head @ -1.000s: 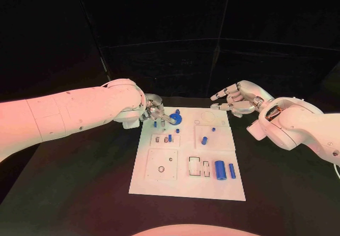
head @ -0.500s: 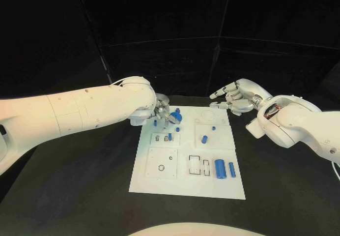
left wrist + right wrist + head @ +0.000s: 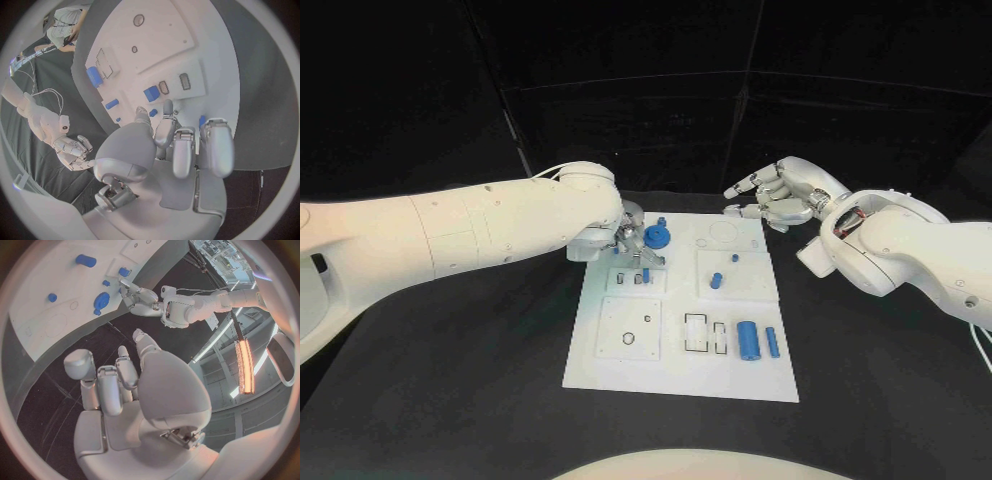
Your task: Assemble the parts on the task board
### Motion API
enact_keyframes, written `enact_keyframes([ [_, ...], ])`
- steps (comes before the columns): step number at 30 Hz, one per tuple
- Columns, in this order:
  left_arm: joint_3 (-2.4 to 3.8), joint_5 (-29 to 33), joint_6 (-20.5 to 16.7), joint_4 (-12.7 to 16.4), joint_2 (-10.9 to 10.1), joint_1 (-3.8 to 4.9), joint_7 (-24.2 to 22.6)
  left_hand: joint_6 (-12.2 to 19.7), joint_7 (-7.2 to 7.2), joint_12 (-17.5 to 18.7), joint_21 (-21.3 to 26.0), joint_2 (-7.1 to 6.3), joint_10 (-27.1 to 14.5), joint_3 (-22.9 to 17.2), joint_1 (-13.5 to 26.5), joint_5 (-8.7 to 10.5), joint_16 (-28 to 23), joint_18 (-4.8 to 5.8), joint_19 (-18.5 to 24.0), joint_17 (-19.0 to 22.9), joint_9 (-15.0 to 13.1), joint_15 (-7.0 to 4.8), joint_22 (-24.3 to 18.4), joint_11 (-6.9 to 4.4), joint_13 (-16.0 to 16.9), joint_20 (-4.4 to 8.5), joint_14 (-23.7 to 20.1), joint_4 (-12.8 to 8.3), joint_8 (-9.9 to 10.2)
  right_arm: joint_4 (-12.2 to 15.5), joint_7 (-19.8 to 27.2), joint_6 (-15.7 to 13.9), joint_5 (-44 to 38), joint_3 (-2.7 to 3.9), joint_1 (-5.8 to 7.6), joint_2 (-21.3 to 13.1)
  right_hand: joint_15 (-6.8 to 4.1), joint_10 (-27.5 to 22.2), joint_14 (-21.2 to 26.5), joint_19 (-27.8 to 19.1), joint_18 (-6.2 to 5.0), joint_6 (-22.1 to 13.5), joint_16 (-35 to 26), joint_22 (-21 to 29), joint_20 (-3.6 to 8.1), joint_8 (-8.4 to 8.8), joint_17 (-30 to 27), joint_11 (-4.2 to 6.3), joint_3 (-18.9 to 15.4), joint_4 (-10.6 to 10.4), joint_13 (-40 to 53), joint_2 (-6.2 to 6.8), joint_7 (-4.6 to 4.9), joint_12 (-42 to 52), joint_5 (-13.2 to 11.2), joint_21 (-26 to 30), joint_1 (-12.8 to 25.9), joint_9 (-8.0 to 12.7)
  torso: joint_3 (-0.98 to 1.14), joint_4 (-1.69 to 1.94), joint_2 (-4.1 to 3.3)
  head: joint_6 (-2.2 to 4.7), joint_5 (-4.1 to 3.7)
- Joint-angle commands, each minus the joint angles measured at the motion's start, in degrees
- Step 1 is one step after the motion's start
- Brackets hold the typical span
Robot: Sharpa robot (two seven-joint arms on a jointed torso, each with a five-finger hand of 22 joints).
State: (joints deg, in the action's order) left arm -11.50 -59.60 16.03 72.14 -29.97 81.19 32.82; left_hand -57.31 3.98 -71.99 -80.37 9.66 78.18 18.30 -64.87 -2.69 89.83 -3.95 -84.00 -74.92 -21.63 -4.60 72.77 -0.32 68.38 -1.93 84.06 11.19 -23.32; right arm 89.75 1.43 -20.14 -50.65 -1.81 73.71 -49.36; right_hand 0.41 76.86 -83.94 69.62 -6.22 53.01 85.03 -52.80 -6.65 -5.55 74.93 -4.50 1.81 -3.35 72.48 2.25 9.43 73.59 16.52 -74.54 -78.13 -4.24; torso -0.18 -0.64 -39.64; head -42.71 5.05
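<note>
Head view: white task board [image 3: 629, 370], blue parts [image 3: 749, 342]

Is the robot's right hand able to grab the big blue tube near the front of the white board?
Probably yes. The right hand is open above the task board far corner, and nothing stands between it and the big blue tube.

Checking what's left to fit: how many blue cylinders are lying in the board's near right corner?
2: the thick cylinder and the thin cylinder just right of it, side by side on the task board. Nothing covers that corner.
</note>
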Motion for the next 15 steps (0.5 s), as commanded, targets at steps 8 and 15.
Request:
enact_keyframes([
  [8,-0.15,1.3,1.7,0.1,0.2,-0.56,1.1,0.8,0.09,0.3,0.2,0.39,-0.5,-0.5,-1.3,-0.02,0.2,0.61,-0.8,-15.1,-0.6,0.56,0.0,0.07,0.0,0.00,5.9,-1.0,-0.7,-0.6,-0.1,0.6,-0.5,0.04,0.13,0.5,-0.30,-0.4,-3.7,-0.3,-0.79,-0.1,-0.2,0.1,0.29,-0.48,5.3,0.08,-0.4,0.0,-0.1,-0.19,0.04,-0.3,0.9,0.5,-0.7,0.0,0.04,-0.02,0.05,-0.19,0.10],
  [15,-0.16,1.5,1.4,0.3,0.2,-0.63,1.1,0.8,0.09,0.3,0.2,0.45,-0.5,-0.6,-1.3,-0.02,0.2,0.60,-0.8,-15.1,-0.7,0.56,0.0,0.07,0.0,0.00,5.9,-1.0,-0.8,-1.1,-0.2,0.7,-0.8,0.04,0.13,0.9,-0.32,-0.3,-3.7,-0.3,-0.79,0.0,-0.2,0.1,0.30,-0.53,5.3,0.09,-0.5,0.0,-0.1,-0.24,0.03,-0.3,1.2,0.5,-0.7,0.0,0.06,0.03,0.03,-0.32,0.16],
])
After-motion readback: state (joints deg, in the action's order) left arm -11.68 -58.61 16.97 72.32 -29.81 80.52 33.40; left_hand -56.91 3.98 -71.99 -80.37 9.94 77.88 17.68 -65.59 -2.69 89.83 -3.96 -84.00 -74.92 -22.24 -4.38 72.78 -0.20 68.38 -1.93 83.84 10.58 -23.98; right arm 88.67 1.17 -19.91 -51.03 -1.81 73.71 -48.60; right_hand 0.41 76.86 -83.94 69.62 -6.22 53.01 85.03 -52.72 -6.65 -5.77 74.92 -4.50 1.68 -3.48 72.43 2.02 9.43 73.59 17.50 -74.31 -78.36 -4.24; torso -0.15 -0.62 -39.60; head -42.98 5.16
